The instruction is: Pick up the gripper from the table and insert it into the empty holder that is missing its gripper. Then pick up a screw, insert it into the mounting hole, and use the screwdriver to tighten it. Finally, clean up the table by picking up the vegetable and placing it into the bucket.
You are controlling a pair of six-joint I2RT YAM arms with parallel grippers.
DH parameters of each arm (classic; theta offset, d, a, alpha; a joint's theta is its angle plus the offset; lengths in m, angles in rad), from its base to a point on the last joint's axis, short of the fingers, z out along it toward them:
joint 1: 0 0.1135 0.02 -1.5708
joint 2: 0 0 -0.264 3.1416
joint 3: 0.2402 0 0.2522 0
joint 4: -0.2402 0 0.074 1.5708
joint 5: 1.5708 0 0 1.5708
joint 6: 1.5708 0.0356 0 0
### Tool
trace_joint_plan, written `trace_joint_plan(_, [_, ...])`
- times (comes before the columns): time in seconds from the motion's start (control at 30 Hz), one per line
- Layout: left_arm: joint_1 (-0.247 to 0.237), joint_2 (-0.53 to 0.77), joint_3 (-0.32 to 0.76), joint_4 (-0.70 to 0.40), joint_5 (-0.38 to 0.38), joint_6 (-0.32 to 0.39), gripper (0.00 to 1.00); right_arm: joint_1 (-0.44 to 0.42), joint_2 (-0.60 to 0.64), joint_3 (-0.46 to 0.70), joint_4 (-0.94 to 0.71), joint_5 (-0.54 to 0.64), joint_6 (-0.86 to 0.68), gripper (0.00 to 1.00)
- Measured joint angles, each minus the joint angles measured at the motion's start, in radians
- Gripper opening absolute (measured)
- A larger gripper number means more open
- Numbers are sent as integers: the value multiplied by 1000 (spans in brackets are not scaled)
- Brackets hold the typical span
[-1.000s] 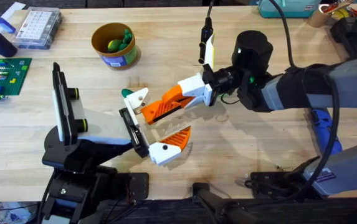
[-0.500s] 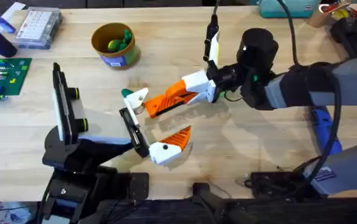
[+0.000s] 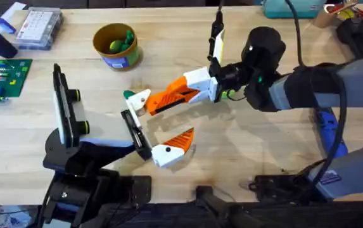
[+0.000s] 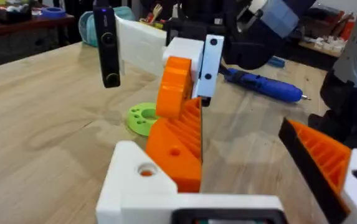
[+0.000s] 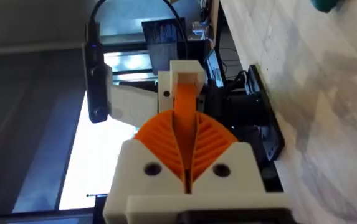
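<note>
Left arm (image 3: 83, 142) sits low at the table's near-left, forearm laid rightward. Its tip is the white holder (image 3: 135, 134), with the orange finger in it. Its other finger, orange and white (image 3: 171, 147), lies just right of it, so the left gripper (image 3: 152, 140) is spread with nothing between.

Behind it at far left: green board (image 3: 2, 77), clear parts box (image 3: 38, 26). The bucket (image 3: 116, 44) stands far-left of centre, green vegetable pieces (image 3: 121, 42) inside.

Centre: the gripper (image 3: 144, 100), orange with ribs, held above the wood, seated in the holder. A green piece (image 3: 129, 95) is at its tip.

Right arm (image 3: 295, 85) reaches in from the right, wrist roughly level, right gripper (image 3: 175, 96) pointing left; its orange pads (image 5: 187, 140) are pressed together on the small gripper (image 5: 184, 93).

The screwdriver (image 3: 328, 132) lies at the right, partly under the arm.

Left wrist view adds a green disc (image 4: 143, 118) on the wood and the screwdriver (image 4: 262, 84) beyond.
</note>
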Motion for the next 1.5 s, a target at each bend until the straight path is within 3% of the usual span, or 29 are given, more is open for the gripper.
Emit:
trace_joint_plan(0.53, [4, 0, 0, 0, -21, -11, 987, 28, 0, 43, -116, 36, 10, 20])
trace_joint_plan(0.83, [14, 0, 0, 2, -45, -15, 987, 94, 85, 166, -188, 55, -20, 20])
trace_joint_plan(1.07, [26, 0, 0, 6, -104, -19, 987, 111, 152, 256, -211, 50, -26, 20])
trace_joint_plan(1.5, [26, 0, 0, 8, -133, -18, 987, 124, 157, 265, -198, 113, -53, 20])
